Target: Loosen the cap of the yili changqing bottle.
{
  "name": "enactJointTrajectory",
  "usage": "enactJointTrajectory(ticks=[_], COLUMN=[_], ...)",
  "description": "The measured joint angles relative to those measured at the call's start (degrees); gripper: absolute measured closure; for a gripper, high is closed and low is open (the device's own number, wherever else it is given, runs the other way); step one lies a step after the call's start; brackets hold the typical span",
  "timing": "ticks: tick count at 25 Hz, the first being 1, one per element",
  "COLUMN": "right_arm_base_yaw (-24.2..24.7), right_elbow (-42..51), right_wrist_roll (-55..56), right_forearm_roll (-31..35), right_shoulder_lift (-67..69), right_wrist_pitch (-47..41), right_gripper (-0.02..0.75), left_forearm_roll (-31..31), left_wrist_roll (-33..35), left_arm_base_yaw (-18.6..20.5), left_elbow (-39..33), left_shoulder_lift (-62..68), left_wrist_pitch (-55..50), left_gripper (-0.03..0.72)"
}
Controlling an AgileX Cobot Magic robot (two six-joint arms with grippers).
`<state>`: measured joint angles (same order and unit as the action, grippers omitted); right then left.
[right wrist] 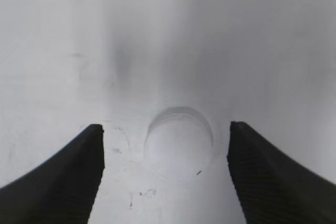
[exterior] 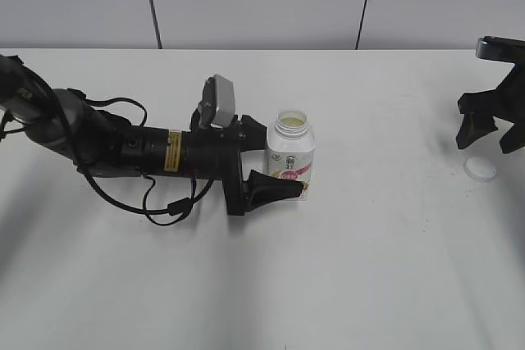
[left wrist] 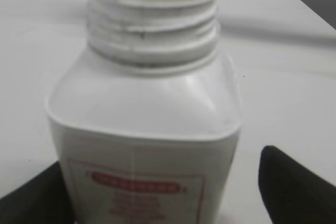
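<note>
The yili changqing bottle (exterior: 291,153) stands upright mid-table, white with a red-pink label. Its wide threaded neck is uncovered; it fills the left wrist view (left wrist: 144,108). My left gripper (exterior: 271,161) lies low on the table with a finger on each side of the bottle body. In the left wrist view the left gripper (left wrist: 163,187) shows a gap between its right finger and the bottle, so it is open. The cap (exterior: 480,168), a flat white disc, lies on the table at the far right. My right gripper (exterior: 490,141) hovers just above it, open and empty, and the cap (right wrist: 179,142) lies between its fingers (right wrist: 165,127).
The white table (exterior: 369,268) ends at a grey panelled wall at the back. The left arm and its cables (exterior: 123,149) stretch across the table's left half.
</note>
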<state>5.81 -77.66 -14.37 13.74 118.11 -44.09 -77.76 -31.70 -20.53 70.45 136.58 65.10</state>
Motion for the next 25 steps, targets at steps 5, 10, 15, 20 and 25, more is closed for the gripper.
enactJointTrajectory(ticks=[5, 10, 15, 20, 25], right_arm_base_yaw=[0.0, 0.1, 0.1, 0.1, 0.1], right_elbow=[0.0, 0.0, -0.1, -0.1, -0.1], right_wrist_roll=[0.0, 0.0, 0.0, 0.0, 0.0], right_forearm_roll=[0.0, 0.5, 0.9, 1.5, 1.6], right_shoulder_lift=[-2.5, -7.8, -13.2, -16.5, -19.0], right_wrist_pitch=[-0.8, -1.0, -1.1, -1.5, -3.4], right_gripper=[0.162, 0.162, 0.162, 0.162, 0.162], left_forearm_roll=[0.0, -2.0, -8.3, -18.5, -26.6], left_wrist_roll=[0.0, -5.0, -17.3, -32.1, -45.2], left_arm_base_yaw=[0.2, 0.4, 0.4, 0.4, 0.6], left_elbow=[-0.1, -0.1, -0.1, -0.1, -0.1], left_shoulder_lift=[-4.4, -9.0, -17.0, -27.1, -37.0], left_wrist_pitch=[0.1, 0.0, -3.0, -13.2, -26.3], left_gripper=[0.092, 0.095, 0.095, 0.095, 0.095])
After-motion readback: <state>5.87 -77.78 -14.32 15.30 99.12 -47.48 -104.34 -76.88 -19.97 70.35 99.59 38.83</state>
